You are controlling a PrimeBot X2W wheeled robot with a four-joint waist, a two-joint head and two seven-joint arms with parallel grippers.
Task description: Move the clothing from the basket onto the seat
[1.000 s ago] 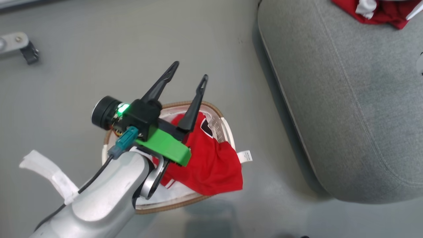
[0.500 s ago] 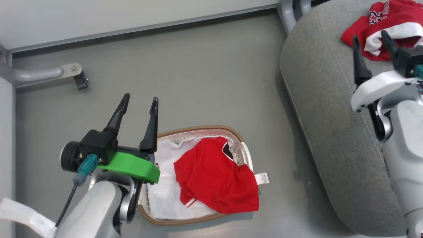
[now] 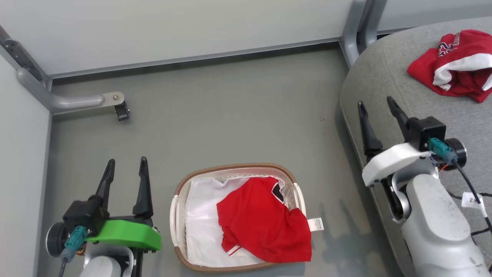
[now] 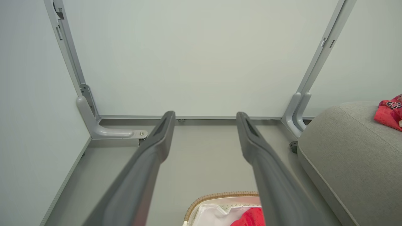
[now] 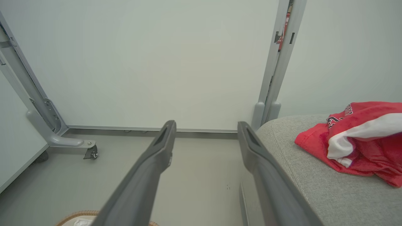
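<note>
Left pincer [image 3: 127,160] and right pincer [image 3: 374,100] gape empty; we judge the jersey [image 3: 261,219] in the basket [image 3: 230,167] limp, light, best pinched at a fold.

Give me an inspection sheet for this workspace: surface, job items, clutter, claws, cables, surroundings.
Surface: smooth grey floor.
Job's things: basket on the floor, with a white liner. A red jersey lies in it, draped over the right rim, its label tag outside. A second jersey lies crumpled on the seat.
Clutter: nothing seen.
Claws: left claw open and empty, left of the basket. Right claw open and empty, at the seat's edge.
Cables: left-wrist cable and right-wrist cable, both with teal plugs.
Surroundings: pale wall panels, grey frame post, caster foot.
</note>
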